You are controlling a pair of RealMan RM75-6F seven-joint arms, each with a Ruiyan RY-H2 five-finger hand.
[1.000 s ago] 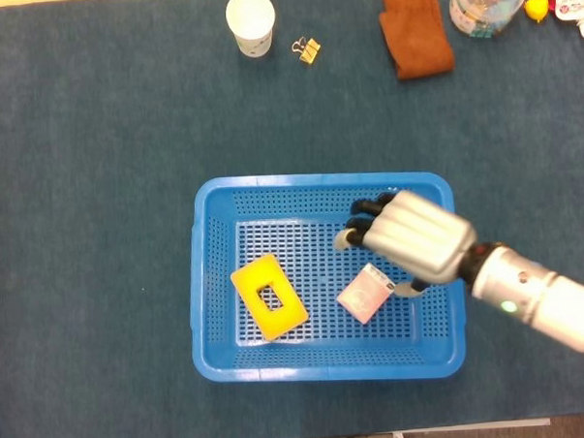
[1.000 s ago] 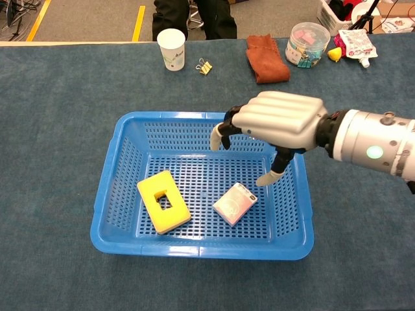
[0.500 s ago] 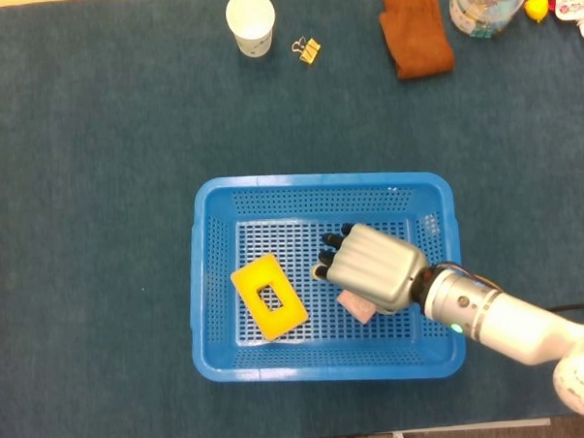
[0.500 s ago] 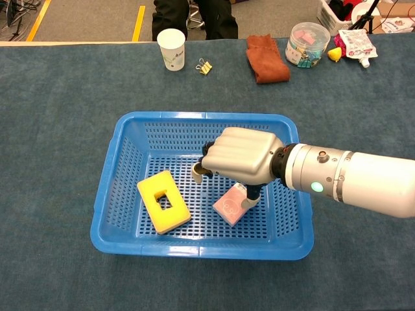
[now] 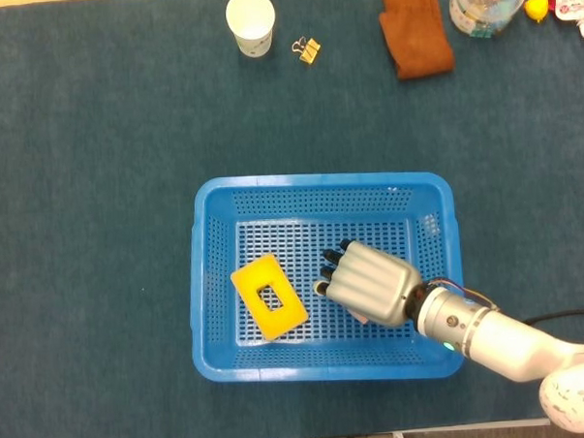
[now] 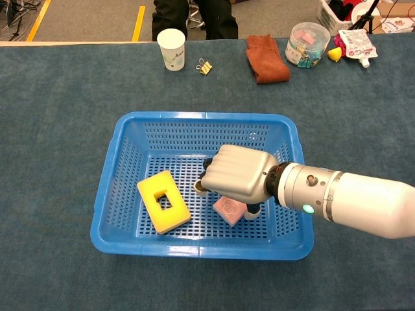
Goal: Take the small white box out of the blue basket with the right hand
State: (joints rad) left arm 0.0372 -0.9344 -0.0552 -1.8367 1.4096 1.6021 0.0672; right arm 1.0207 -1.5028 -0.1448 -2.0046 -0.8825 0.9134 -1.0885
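Note:
The blue basket (image 5: 319, 182) (image 6: 201, 116) stands at the table's middle. The small white box (image 6: 228, 208), pinkish on top, lies flat on the basket floor right of centre. My right hand (image 5: 368, 284) (image 6: 237, 173) is low inside the basket, palm down over the box and covering most of it. Its fingertips (image 6: 201, 188) curve down past the box's left side and its thumb (image 6: 251, 210) stands at the right edge. Only a sliver of the box (image 5: 356, 316) shows in the head view. A closed grip on the box is not visible. My left hand is out of sight.
A yellow block with a rectangular hole (image 5: 268, 297) (image 6: 163, 201) lies in the basket's left half. At the far edge of the table are a paper cup (image 6: 171, 48), a binder clip (image 6: 205, 66), a brown cloth (image 6: 266, 58) and a clear jar (image 6: 307, 44).
My right hand has come down from above the basket's far right part onto the box, and its fingers have curled lower. The box has stayed where it was.

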